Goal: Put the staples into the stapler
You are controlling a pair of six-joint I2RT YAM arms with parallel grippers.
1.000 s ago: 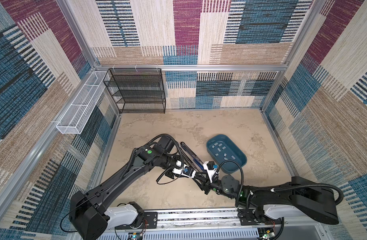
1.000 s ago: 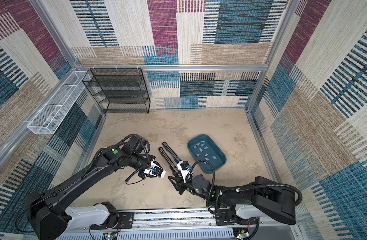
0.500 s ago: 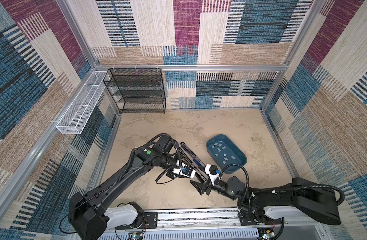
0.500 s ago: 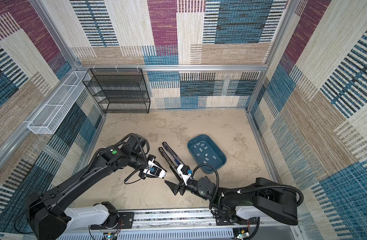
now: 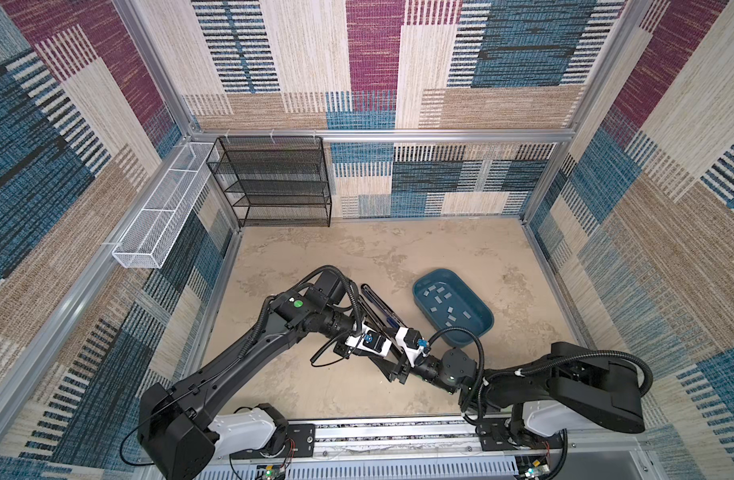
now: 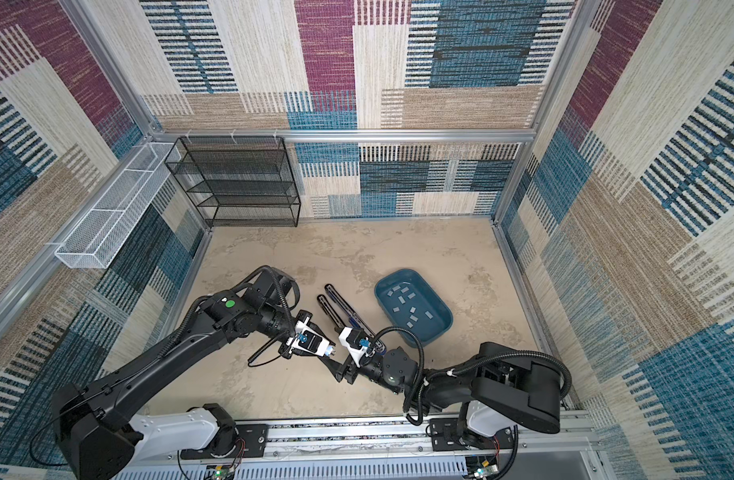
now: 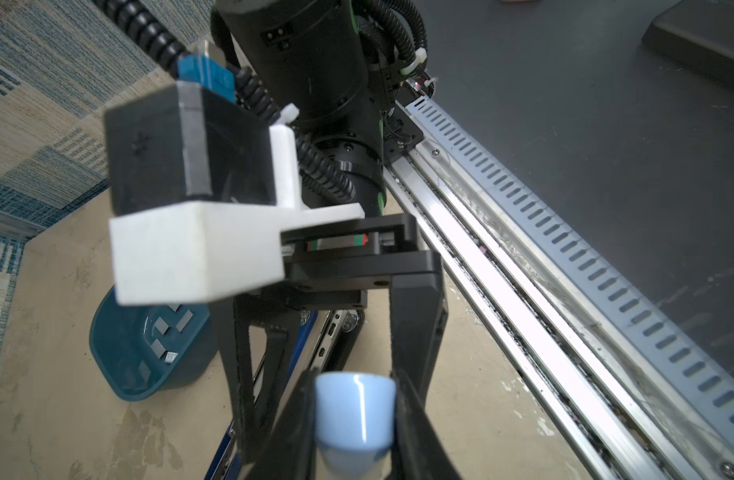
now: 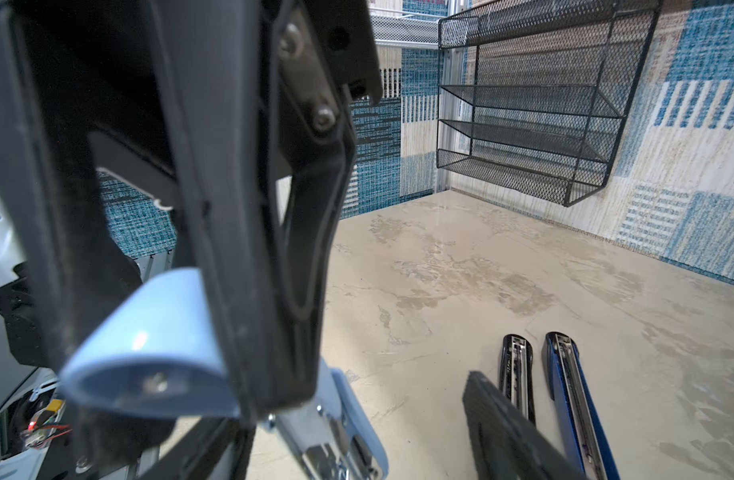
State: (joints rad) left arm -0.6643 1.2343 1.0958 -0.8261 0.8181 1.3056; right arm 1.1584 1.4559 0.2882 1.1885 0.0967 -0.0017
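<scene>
My left gripper [image 7: 355, 415] is shut on the rounded end of a light-blue stapler [image 8: 149, 345], near the table's front middle. My right gripper [image 8: 348, 453] faces it, open, with one finger [image 8: 506, 432] standing well clear of the stapler's chrome magazine [image 8: 336, 449], which lies between the jaws. In both top views the two grippers meet tip to tip [image 6: 340, 368]. The staples [image 5: 440, 297] are several small grey strips lying loose in a blue tray [image 5: 479, 332] to the right of the grippers.
A black stapler [image 6: 330, 309] and a dark-blue stapler [image 6: 348, 307] lie opened flat on the table just behind the grippers. A black mesh shelf [image 5: 274, 183] stands at the back left. A white wire basket [image 5: 162, 212] hangs on the left wall.
My right gripper has opened wider and risen a little. The left gripper keeps its hold on the light-blue stapler and has hardly moved.
</scene>
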